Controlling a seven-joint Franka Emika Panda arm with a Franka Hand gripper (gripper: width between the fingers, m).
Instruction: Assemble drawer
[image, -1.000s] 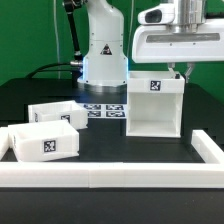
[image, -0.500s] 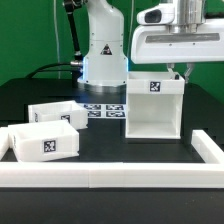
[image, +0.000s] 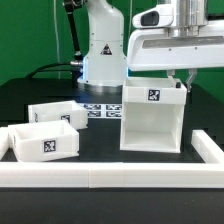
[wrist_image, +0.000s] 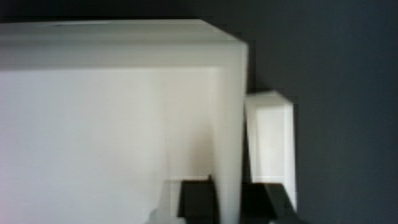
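Note:
The tall white drawer housing (image: 152, 122) stands on the black table, open side facing front, with a tag on its top edge. My gripper (image: 178, 82) is at its top corner on the exterior view's right, shut on the side wall. In the wrist view the thin white wall (wrist_image: 238, 120) runs between my two dark fingers (wrist_image: 206, 203), and the gripper (wrist_image: 238, 198) is clamped on it. Two small open-top trays lie at the exterior view's left, one in front (image: 40, 141) and one behind (image: 56, 113), both tagged.
The white border rail (image: 110, 176) runs along the front edge and turns up the exterior view's right side (image: 209, 150). The marker board (image: 101, 111) lies flat between the trays and the housing. The robot base (image: 102, 55) stands behind.
The housing has moved toward the front rail, with my gripper still on its wall. The trays have not moved.

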